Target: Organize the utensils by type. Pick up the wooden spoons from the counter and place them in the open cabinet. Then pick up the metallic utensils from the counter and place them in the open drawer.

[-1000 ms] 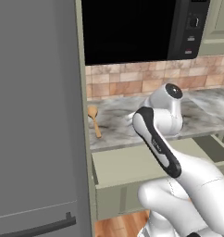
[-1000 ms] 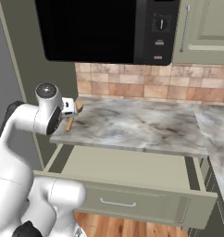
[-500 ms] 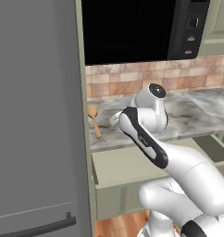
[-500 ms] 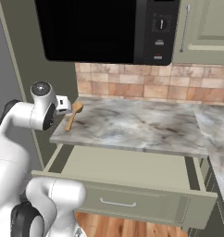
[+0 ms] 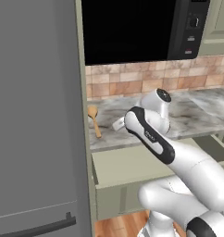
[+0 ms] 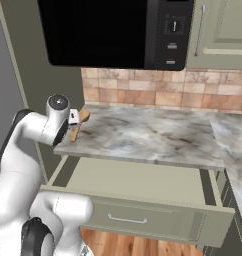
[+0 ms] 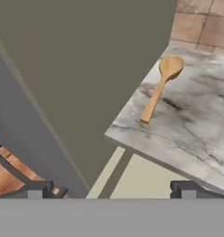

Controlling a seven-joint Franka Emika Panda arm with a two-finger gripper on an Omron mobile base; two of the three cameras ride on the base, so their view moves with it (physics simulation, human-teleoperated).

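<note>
A: What surrounds the orange-brown wooden spoon (image 7: pixel 159 84)?

B: To its left, a tall grey panel (image 5: pixel 37 115); it lies on the grey-white marbled stone counter (image 6: pixel 158 137), near the left edge, bowl toward the brown-tile backsplash (image 6: pixel 143 92). Above, a black microwave (image 6: pixel 118 32); below, the open pale olive-green drawer (image 6: pixel 143 200).

A: And the two-finger gripper (image 7: pixel 111 189)?

B: Jaws wide apart, holding nothing.

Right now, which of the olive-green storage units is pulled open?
The wide drawer directly under the counter stands pulled out. The panelled upper cabinet door, right of the microwave, is shut.
</note>
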